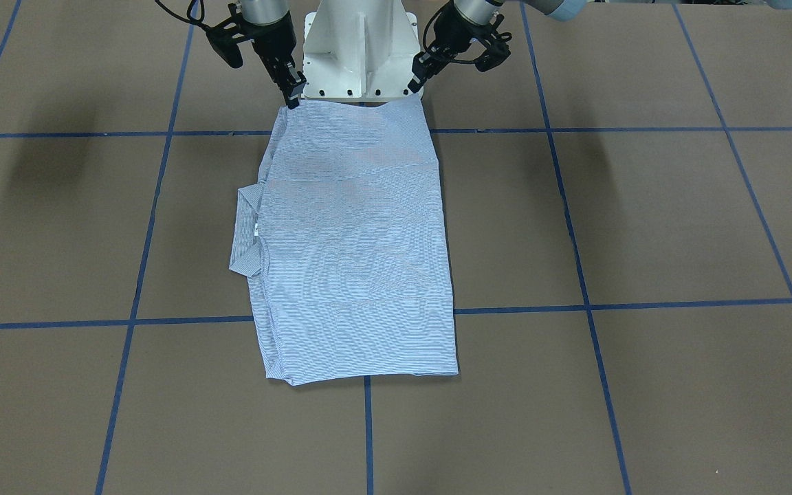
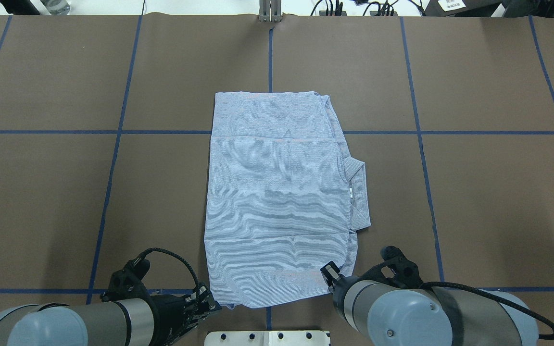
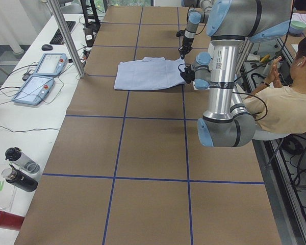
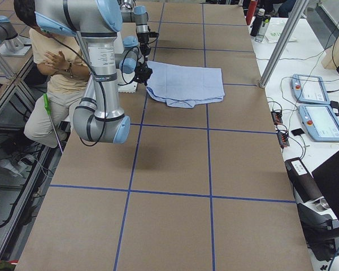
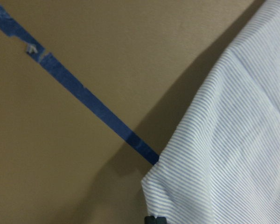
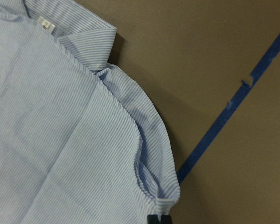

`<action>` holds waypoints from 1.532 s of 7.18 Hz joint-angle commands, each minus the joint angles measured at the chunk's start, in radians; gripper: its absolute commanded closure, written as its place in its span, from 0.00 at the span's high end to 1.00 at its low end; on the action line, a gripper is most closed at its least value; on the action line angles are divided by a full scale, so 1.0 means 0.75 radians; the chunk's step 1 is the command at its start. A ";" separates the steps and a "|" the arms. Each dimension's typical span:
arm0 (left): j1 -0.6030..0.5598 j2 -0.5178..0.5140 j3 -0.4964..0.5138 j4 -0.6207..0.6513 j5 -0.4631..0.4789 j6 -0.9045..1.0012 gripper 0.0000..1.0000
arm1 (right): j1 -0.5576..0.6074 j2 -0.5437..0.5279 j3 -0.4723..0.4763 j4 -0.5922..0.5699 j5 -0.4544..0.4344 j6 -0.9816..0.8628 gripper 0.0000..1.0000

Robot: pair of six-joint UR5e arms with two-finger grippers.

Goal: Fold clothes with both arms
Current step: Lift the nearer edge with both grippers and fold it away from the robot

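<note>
The light blue striped shirt (image 1: 355, 240) lies folded into a long rectangle mid-table (image 2: 277, 192), its collar (image 2: 358, 192) and white neck label (image 6: 45, 23) sticking out on my right side. My left gripper (image 2: 207, 300) is shut on the shirt's near left corner (image 5: 177, 186), which is held slightly off the table. My right gripper (image 2: 329, 275) is shut on the near right corner (image 6: 163, 196). In the front-facing view the left gripper (image 1: 415, 84) and right gripper (image 1: 293, 100) pinch the two corners closest to the base.
The white pedestal base (image 1: 361, 48) stands just behind the shirt's near edge. Blue tape lines (image 2: 113, 132) grid the brown table. An operator (image 3: 285, 102) sits beside the robot. Control tablets (image 3: 41, 76) and bottles (image 3: 15, 168) lie on the far side bench.
</note>
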 commanded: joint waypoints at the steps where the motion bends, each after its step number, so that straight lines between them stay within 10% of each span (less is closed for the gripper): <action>1: -0.002 0.002 -0.158 0.137 -0.002 -0.003 0.00 | 0.013 -0.004 0.163 -0.131 0.008 0.000 0.00; 11: 0.006 0.002 -0.482 0.324 -0.012 -0.117 0.00 | -0.006 0.010 0.479 -0.403 0.167 0.063 0.00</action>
